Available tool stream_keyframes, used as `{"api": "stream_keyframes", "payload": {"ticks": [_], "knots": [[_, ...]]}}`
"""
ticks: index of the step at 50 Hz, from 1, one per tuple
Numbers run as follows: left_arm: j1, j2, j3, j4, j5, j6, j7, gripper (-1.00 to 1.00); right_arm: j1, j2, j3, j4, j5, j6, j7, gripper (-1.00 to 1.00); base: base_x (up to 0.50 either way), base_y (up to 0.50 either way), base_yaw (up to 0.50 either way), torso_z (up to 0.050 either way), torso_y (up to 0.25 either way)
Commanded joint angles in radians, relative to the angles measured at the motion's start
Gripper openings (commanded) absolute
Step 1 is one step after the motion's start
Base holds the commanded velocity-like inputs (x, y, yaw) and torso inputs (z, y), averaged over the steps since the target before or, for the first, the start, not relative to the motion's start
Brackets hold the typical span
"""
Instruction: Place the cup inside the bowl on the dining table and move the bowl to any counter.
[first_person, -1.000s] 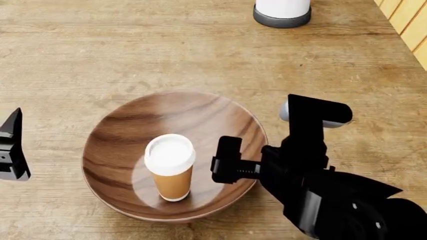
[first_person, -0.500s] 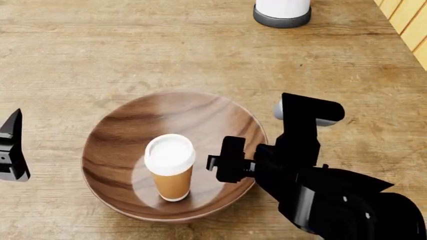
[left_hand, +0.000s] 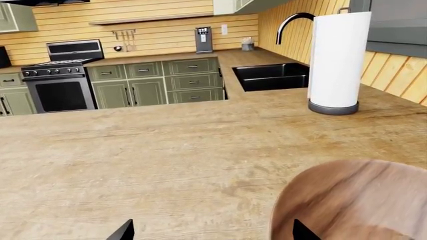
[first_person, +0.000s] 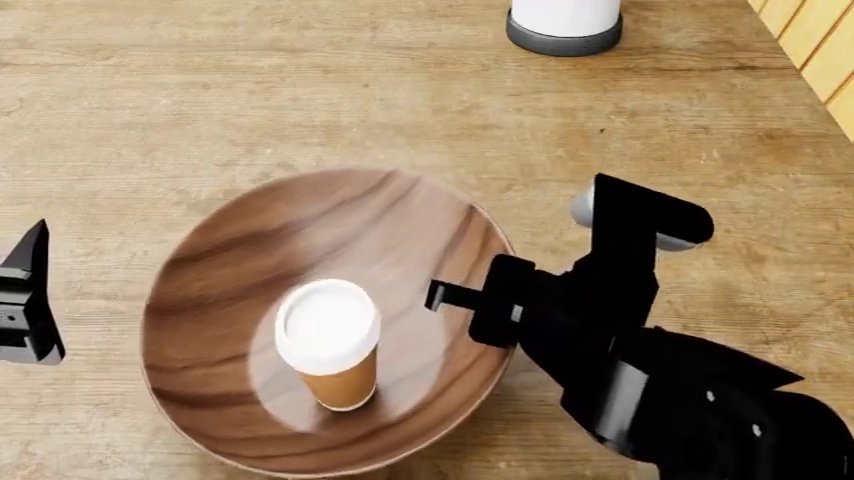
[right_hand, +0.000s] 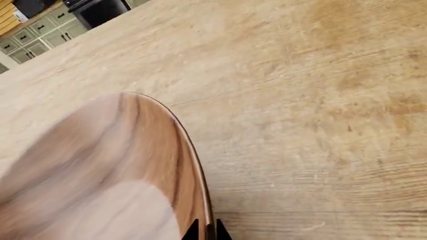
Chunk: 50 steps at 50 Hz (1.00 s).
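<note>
The bowl (first_person: 267, 260), wide and of dark glossy wood, appears tilted and blurred above the wooden top (first_person: 267, 100). The cup (first_person: 327, 345), tan with a white lid, stands upright inside it. My right gripper (first_person: 467, 300) is shut on the bowl's right rim; in the right wrist view its jaws (right_hand: 205, 230) pinch the thin rim of the bowl (right_hand: 133, 150). My left gripper (first_person: 27, 300) hangs open left of the bowl, touching nothing. In the left wrist view the left gripper (left_hand: 213, 232) shows spread tips, with the bowl (left_hand: 360, 200) beside one of them. I cannot tell whether this top is the dining table or the counter.
A white paper towel roll (first_person: 565, 25) on a dark grey base stands at the far side of the top. Beyond the paper towel roll (left_hand: 337, 60) lie a black sink (left_hand: 277, 75) and a wood-panel wall (first_person: 814, 40). A stove (left_hand: 60, 75) and green cabinets stand across the room.
The bowl with the cup in it looks larger, tilted and shifted left, risen off the top. My right gripper moved up and right with the rim. The left gripper stayed put.
</note>
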Motion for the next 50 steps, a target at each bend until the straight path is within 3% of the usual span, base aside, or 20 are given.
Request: {"api": "stream_keyframes", "payload": {"ticks": [1, 36, 50], "knots": [[0.003, 0.004, 0.001, 0.002, 0.004, -0.006, -0.010, 1.00, 0.014, -0.010, 0.083, 0.006, 0.027, -0.003, 0.048, -1.00, 0.00, 0.00, 0.00, 0.000, 0.000], [0.001, -0.015, -0.005, -0.005, -0.007, 0.013, -0.012, 1.00, 0.043, -0.076, 0.458, -0.006, 0.315, 0.062, 0.249, -1.00, 0.00, 0.00, 0.00, 0.000, 0.000], [-0.014, -0.011, 0.008, -0.007, -0.010, 0.010, -0.029, 1.00, 0.030, -0.062, 0.454, -0.052, 0.330, 0.032, 0.223, -1.00, 0.00, 0.00, 0.00, 0.000, 0.000]]}}
